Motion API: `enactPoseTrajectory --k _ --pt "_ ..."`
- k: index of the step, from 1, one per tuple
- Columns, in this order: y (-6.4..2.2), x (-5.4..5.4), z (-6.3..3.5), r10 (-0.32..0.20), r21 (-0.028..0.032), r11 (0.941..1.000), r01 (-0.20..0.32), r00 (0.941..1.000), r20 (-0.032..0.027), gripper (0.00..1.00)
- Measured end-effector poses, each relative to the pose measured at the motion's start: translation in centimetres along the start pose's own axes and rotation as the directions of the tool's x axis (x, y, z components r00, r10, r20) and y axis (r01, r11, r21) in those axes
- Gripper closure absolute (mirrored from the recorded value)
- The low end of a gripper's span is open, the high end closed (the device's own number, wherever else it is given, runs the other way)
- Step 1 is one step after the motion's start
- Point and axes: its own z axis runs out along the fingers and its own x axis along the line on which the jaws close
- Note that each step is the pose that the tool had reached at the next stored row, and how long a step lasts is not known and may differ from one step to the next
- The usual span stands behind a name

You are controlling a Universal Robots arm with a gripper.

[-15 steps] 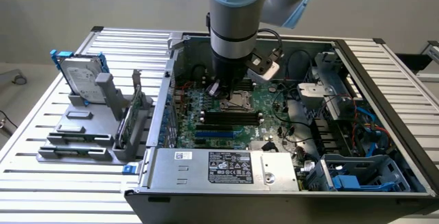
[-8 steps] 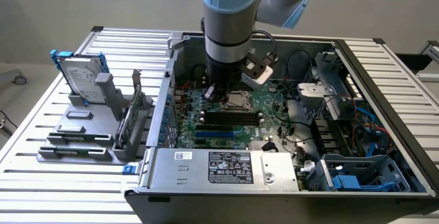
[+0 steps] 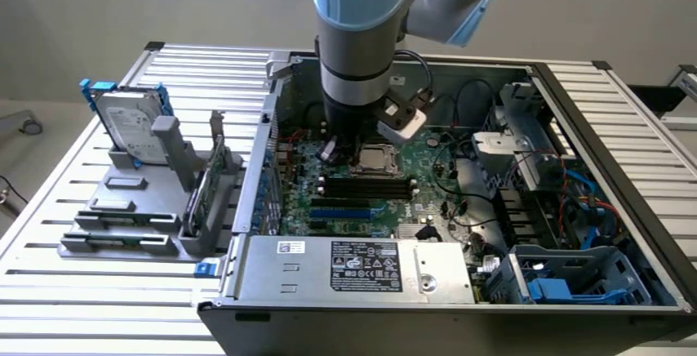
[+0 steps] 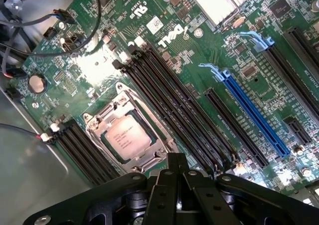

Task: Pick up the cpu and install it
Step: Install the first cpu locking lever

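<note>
My gripper hangs inside the open computer case, low over the green motherboard, and I hold nothing. The fingers are drawn together, black pads side by side with no gap I can make out, and nothing is pinched between them. The cpu lies flat in its socket, silver-grey top facing up, the metal frame squared round all four of its edges (it looks seated, level with the frame, though I cannot tell whether the frame is latched down). My fingertips sit just beside the socket's edge, above it and apart from the chip, not touching.

In the exterior view the cpu sits near the middle of the motherboard, toward the far edge, with my arm coming straight down just beside it. Black memory slots run along both sides of the socket, which I judge is why I stay vertical here: little room to come in slanted. On the slatted table outside the case, toward its left edge in the exterior view, the hard drive stands upright in its grey holder, untouched.
</note>
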Motion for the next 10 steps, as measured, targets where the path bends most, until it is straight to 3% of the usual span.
enactPoseTrajectory --k 10 --pt "-0.49 -0.15 1.02 0.003 -0.0015 1.0000 -0.003 1.0000 -0.0010 0.89"
